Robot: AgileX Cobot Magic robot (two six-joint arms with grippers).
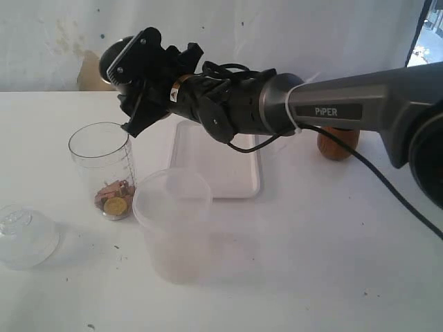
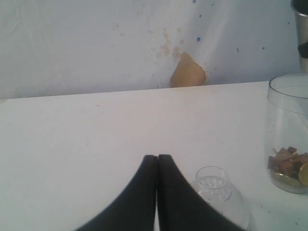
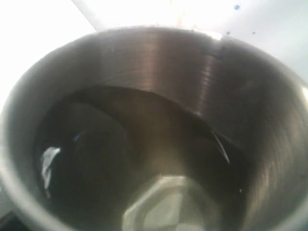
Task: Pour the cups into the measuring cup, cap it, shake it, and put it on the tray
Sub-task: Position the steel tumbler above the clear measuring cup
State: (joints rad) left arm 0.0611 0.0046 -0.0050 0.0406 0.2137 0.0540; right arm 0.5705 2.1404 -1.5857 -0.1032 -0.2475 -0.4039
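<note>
In the exterior view your right gripper [image 1: 131, 76] reaches across to the left side and is clamped on the tumbler [image 1: 111, 62]. The tumbler shows only as a dark round edge at the gripper's 10 o'clock, so you cannot read its long axis from here. The measuring cup [image 1: 102, 169] stands upright at 6 o'clock from that gripper, just under it, with coins and brown bits lying in its bottom. The tub [image 1: 173, 221] sits near the measuring cup at its 4 o'clock, the tray [image 1: 235, 176] at its 3 o'clock and the cap [image 1: 24, 235] at its 8 o'clock. The brown cup [image 1: 338, 142] is well apart at 3 o'clock, behind the right arm. In the left wrist view your left gripper [image 2: 157, 161] is pinched shut on nothing, with the cap [image 2: 214, 190] just beside it and the measuring cup [image 2: 288, 139] further off. The right wrist view looks straight into the tumbler [image 3: 159, 72], which appears emptied. On that reading the brown cup is next and your right arm is the nearer one; the cap falls to the left.
</note>
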